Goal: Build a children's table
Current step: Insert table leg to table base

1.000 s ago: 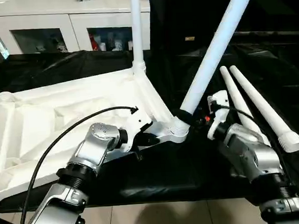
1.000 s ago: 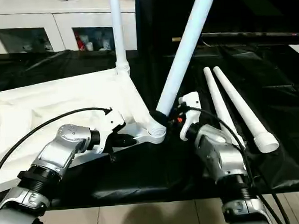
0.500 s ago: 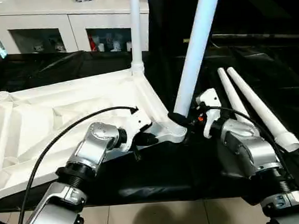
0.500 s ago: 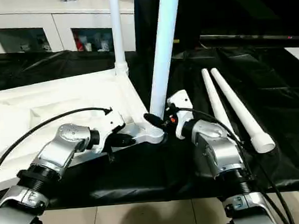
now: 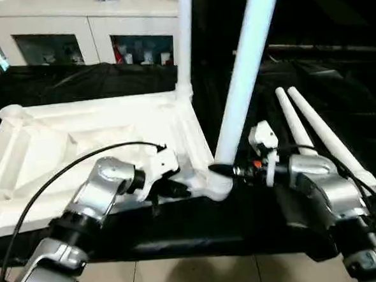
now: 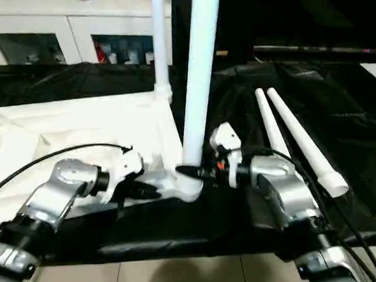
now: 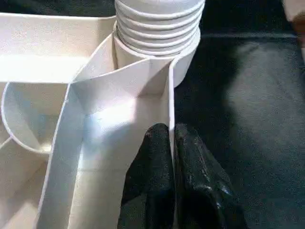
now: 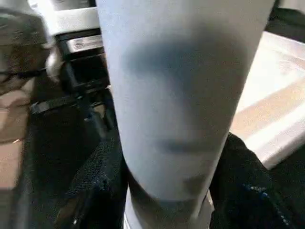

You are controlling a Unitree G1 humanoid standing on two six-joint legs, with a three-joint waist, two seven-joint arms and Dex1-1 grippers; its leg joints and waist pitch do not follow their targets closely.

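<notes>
At the near edge of the black-draped work table (image 5: 257,220), left gripper (image 7: 171,143) pinched shut on the side wall of the upturned white table top (image 5: 79,141), just beside its near corner socket (image 5: 219,185). Right gripper (image 5: 231,171) clamped around the foot of a near-upright leg (image 5: 242,86) seated in that socket. Behind, second leg (image 5: 183,39) upright at the far corner. Off right, two loose legs (image 5: 322,139) lying side by side.
</notes>
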